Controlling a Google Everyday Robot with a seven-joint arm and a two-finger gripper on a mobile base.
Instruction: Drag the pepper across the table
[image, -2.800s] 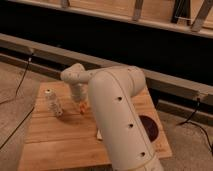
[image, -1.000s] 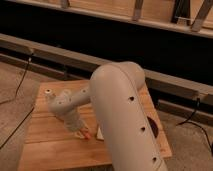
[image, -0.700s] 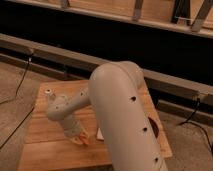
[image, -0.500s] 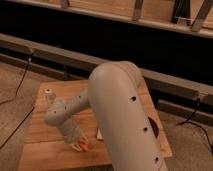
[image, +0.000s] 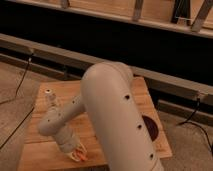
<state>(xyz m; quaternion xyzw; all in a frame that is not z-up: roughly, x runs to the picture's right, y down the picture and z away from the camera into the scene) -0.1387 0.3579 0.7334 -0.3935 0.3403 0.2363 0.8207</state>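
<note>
Orange-red pepper (image: 80, 156) lies low in the frame, left of centre, near the front edge of the table (image: 144, 94), showing only at the tip of the gripper (image: 75, 151), which is set down upon it. Judged from this position, the drag is under way, with contact made and most of the stroke across the planks done. Whether the gripper clamps the pepper or merely bears on it cannot be told; the bottle (image: 50, 101) stands apart, further up at the left.
</note>
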